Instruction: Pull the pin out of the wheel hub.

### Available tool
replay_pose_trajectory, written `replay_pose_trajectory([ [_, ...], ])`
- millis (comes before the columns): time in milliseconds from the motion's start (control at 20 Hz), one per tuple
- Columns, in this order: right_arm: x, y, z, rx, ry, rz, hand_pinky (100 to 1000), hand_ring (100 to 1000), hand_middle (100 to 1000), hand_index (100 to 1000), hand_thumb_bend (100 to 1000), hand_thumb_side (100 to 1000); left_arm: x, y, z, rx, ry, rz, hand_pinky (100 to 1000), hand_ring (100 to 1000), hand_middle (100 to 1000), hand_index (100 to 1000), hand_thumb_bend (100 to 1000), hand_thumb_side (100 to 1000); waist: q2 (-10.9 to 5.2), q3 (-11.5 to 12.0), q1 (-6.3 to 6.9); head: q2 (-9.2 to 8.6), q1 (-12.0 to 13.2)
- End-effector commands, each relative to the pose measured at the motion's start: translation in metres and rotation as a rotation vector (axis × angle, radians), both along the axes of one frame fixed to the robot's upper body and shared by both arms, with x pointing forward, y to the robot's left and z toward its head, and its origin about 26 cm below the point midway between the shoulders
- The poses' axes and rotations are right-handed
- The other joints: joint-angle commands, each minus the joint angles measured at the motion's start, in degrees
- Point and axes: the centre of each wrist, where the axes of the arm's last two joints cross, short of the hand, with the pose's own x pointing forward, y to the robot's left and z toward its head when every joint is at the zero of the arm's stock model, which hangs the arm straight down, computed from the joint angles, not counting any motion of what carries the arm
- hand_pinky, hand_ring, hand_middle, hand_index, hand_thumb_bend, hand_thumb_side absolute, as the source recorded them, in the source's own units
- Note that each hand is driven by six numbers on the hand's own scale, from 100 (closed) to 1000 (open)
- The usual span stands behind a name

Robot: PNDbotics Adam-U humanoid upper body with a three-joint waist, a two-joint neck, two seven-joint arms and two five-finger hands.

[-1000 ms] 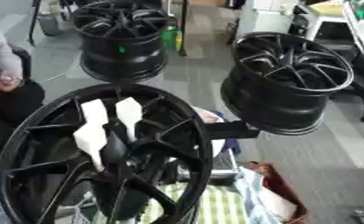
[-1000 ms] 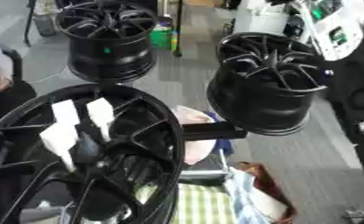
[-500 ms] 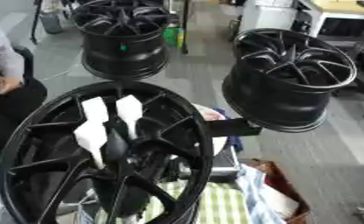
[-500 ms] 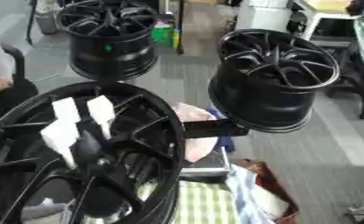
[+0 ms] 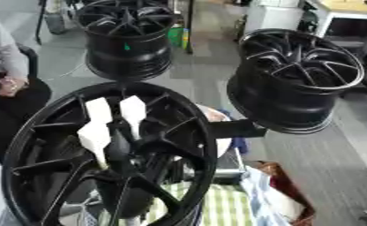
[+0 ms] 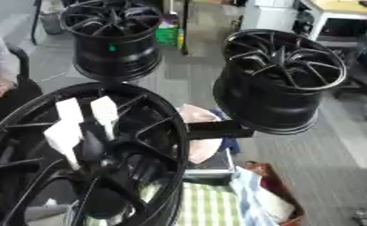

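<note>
- Well, the large black spoked metal wheel hub [image 5: 188, 173] fills the lower left of both eye views, close under the head and tilted toward me. The pin should sit at its centre. I cannot make it out among the dark spokes there.
- My main worry is closing on the wrong thing. Pin, spokes and palm are all black, so I could clamp a spoke and pull on the whole wheel.
- An off-axis pull could jam the pin in its bore, or swing the hub on the black bracket [image 5: 233, 129] that juts from its right rim.
- If the pin comes free suddenly, it could slip away and drop through the spokes onto the green-and-white striped cloth [image 5: 225, 207] below.
- The left hand [image 5: 117, 143], as I judge it, lies over the hub's centre, coming up from below. Its white fingers [image 5: 132, 114] are straight and point upward across the spokes, one set lower at the left. It is released and holds nothing I can see.
- The right hand shows in neither view.
- Two more black alloy wheels hang well apart from the hub, one at the far left [image 5: 129, 39] and one on the right [image 5: 294, 84].
</note>
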Motion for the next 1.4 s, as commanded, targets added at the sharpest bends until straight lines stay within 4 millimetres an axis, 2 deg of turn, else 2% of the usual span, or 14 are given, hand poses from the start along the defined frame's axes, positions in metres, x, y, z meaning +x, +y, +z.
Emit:
replay_pose_trajectory([
  [50, -0.004, -0.008, 0.025, -0.031, -0.050, -0.073, 805, 859, 792, 866, 152, 514, 0.000, 0.001, 0.008, 0.018, -0.024, 0.001, 849, 915, 797, 806, 109, 647, -0.79, 0.0, 0.10, 0.14, 0.1],
  [450, -0.007, 0.002, 0.041, -0.065, -0.124, 0.004, 784, 825, 741, 844, 117, 488, 0.000, 0.002, 0.008, 0.019, -0.025, 0.001, 849, 915, 797, 806, 109, 645, -0.80, 0.0, 0.13, 0.21, 0.0],
  [700, -0.011, 0.018, 0.052, -0.104, -0.207, 0.136, 771, 797, 685, 809, 100, 458, 0.000, 0.001, 0.008, 0.020, -0.026, -0.001, 849, 915, 797, 806, 109, 645, -0.75, -0.1, 0.16, 0.38, -0.1],
  [950, -0.018, 0.042, 0.062, -0.117, -0.294, 0.360, 771, 788, 665, 792, 100, 428, 0.000, 0.001, 0.008, 0.022, -0.029, -0.003, 849, 916, 797, 806, 108, 645, -0.65, -0.1, 0.17, 0.46, -0.2],
  [1300, -0.034, 0.084, 0.072, -0.125, -0.332, 0.697, 768, 769, 638, 783, 100, 509, 0.001, 0.000, 0.009, 0.025, -0.032, -0.014, 849, 916, 797, 806, 107, 645, -0.40, 0.1, 0.07, 0.54, -0.5],
  [1400, -0.039, 0.095, 0.073, -0.126, -0.320, 0.777, 765, 759, 626, 778, 100, 499, 0.001, -0.001, 0.009, 0.026, -0.033, -0.016, 849, 916, 797, 806, 108, 645, -0.37, 0.1, 0.05, 0.57, -0.6],
])
